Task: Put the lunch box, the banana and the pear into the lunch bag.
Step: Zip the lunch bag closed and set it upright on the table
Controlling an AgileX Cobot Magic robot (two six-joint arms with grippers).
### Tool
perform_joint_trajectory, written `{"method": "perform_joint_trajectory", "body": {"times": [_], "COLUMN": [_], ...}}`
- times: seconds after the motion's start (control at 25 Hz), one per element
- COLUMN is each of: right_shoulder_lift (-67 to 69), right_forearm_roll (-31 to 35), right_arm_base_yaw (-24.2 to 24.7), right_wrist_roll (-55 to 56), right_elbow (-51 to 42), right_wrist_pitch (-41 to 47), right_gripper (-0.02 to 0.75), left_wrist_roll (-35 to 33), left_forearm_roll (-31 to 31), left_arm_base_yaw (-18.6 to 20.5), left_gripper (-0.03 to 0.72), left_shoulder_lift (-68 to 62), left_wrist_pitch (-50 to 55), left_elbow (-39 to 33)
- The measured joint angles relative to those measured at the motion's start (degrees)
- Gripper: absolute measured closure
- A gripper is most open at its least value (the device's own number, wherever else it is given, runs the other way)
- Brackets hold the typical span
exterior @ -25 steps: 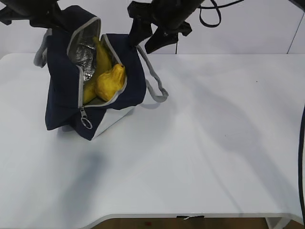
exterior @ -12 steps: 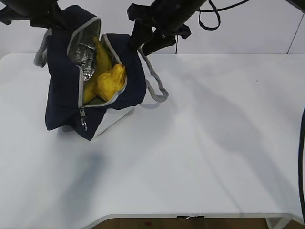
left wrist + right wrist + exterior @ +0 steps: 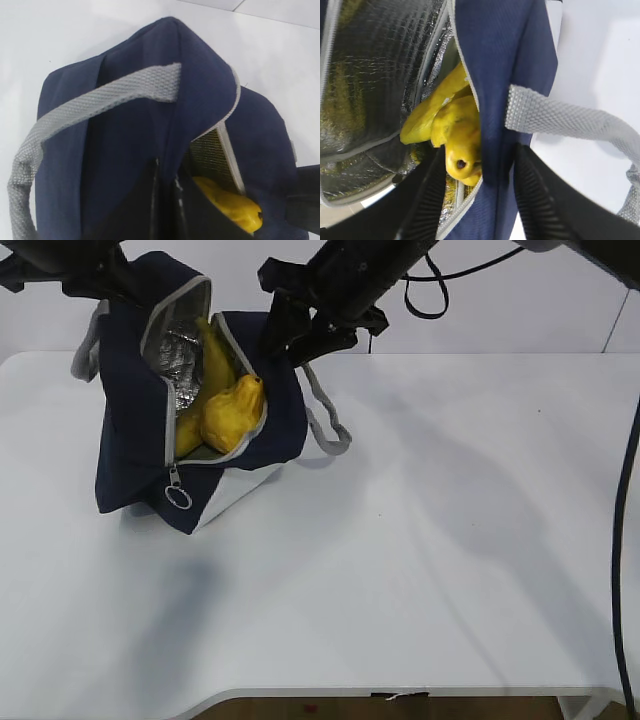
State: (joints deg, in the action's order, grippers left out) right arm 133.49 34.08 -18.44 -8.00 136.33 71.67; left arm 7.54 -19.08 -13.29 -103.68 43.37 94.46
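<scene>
The navy lunch bag (image 3: 130, 440) stands open at the left of the white table, its foil lining showing. The banana (image 3: 215, 355) and the pear (image 3: 232, 412) lie inside it; they also show in the right wrist view, banana (image 3: 432, 112) and pear (image 3: 462, 145). The lunch box does not show in any view. My left gripper (image 3: 112, 285) is shut on the bag's left wall (image 3: 130, 150), its fingers pinching the navy fabric (image 3: 166, 200). My right gripper (image 3: 287, 338) is open and straddles the bag's right wall (image 3: 500, 60), one finger (image 3: 427, 200) inside, the other (image 3: 540, 200) outside.
A grey strap handle (image 3: 325, 425) hangs loose on the table right of the bag; another loops by my left gripper (image 3: 105, 97). The zipper ring pull (image 3: 179, 498) dangles at the bag's near end. The table's front edge (image 3: 400, 692) is close to the bottom of the exterior view.
My right gripper has moved down and left onto the bag's right edge. The zipper pull swung slightly. The bag, the fruit and my left gripper stay put.
</scene>
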Motion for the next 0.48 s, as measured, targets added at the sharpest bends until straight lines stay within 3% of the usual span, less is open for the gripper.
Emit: {"method": "perform_joint_trajectory", "body": {"times": [0.32,0.48], "right_shoulder_lift": [1.6,1.6], "right_forearm_roll": [-0.2,-0.2], "right_arm_base_yaw": [0.0,0.0], "right_wrist_roll": [-0.1,-0.2], "right_elbow": [-0.3,-0.3], "right_wrist_pitch": [0.0,-0.1], "right_gripper": [0.392,0.561], "left_wrist_roll": [0.0,0.0], "left_forearm_roll": [0.0,0.0], "left_arm_base_yaw": [0.0,0.0], "left_gripper": [0.694,0.694], "left_shoulder_lift": [0.0,0.0], "left_wrist_pitch": [0.0,0.0], "left_elbow": [0.0,0.0]}}
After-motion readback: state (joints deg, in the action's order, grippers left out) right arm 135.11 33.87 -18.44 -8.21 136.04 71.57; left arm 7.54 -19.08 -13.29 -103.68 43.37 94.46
